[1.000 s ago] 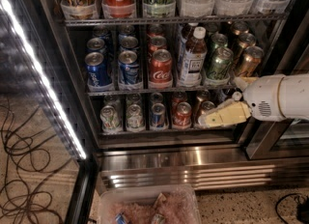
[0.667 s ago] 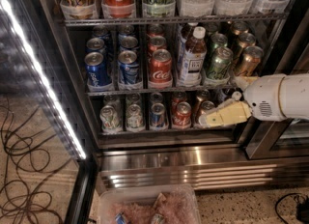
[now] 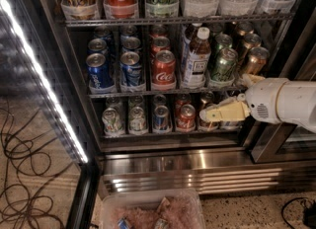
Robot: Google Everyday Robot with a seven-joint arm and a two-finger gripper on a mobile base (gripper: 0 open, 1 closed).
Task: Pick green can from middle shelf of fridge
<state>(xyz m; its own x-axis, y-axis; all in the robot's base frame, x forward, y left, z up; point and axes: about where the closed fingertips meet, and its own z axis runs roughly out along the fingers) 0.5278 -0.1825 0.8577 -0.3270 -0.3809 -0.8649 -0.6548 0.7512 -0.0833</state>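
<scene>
— White light strip point(image 3: 39, 75) down the door on the left, same as a second ago. Has anything shifted in the fridge point(image 3: 173, 161)?

— Hardly. Along the middle shelf point(image 3: 148, 93) the blue cans point(image 3: 98, 70), the red can point(image 3: 164, 67) and the labelled bottle point(image 3: 196, 57) all sit where they were.

— And the green can point(image 3: 224, 65)?

— It's upright at the front of that shelf, between the bottle and the bronze can point(image 3: 256, 60), with nothing touching it. Another green one stands behind it.

— So where's the gripper point(image 3: 222, 113)?

— Far right, reaching in from the side, but low. It straddles the shelf's edge rail, one finger above and one below, in front of the cans on the lower rack point(image 3: 148, 133). Against the earlier views it has barely drifted, if at all.

— Apart or together?

— Apart.

— What does that mean for the pick?

— My reading is that the approach has stalled or has hardly begun. The gripper is at the wrong height, so it needs to rise above the rail and line up with the green can. It also has to mind the bronze can just beside it and the bottle on the other side. The grasp is not yet made.
</scene>
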